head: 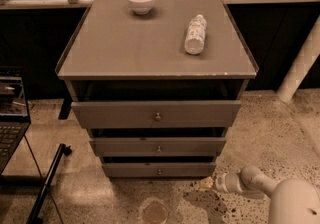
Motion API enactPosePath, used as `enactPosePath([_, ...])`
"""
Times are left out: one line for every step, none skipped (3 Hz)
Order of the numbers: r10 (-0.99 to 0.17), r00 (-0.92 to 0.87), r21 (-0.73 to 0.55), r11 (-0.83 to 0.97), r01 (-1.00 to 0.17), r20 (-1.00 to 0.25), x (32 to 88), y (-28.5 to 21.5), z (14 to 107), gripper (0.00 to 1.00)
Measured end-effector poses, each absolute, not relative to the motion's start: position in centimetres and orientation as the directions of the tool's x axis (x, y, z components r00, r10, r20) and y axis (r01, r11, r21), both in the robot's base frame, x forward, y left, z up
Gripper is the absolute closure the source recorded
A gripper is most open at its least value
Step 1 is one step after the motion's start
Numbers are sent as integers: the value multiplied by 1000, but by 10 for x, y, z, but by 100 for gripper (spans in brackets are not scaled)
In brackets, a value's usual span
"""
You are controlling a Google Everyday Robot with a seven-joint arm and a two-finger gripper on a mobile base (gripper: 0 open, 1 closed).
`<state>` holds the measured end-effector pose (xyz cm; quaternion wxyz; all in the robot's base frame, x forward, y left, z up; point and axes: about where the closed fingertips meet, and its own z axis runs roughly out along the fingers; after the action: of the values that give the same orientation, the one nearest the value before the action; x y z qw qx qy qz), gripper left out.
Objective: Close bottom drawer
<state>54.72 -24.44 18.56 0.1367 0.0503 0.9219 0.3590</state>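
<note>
bottom drawer (pixel 135 170) sits lowest under the bench's (pixel 125 48) front edge. it is ajar, with a dark gap above its front, and sticks out less than the middle drawer (pixel 125 146) and the top drawer (pixel 115 114). open speckled floor (pixel 100 198) lies in front of it. the gripper (pixel 206 183) is low over the floor, just beside the drawer front's right lower corner. whether it is spread or closed cannot be told, and contact is unclear. on the bench, 1 white bowl (pixel 141 0) stands near the back edge. 1 bottle (pixel 195 34) lies on its side toward the right edge. a laptop (pixel 10 113) is at far left.
</note>
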Motion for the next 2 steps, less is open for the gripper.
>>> enactPosePath([191,-958,676,737,-5,-216,547,-244,186,36])
enactPosePath([191,-958,676,737,-5,-216,547,-244,186,10])
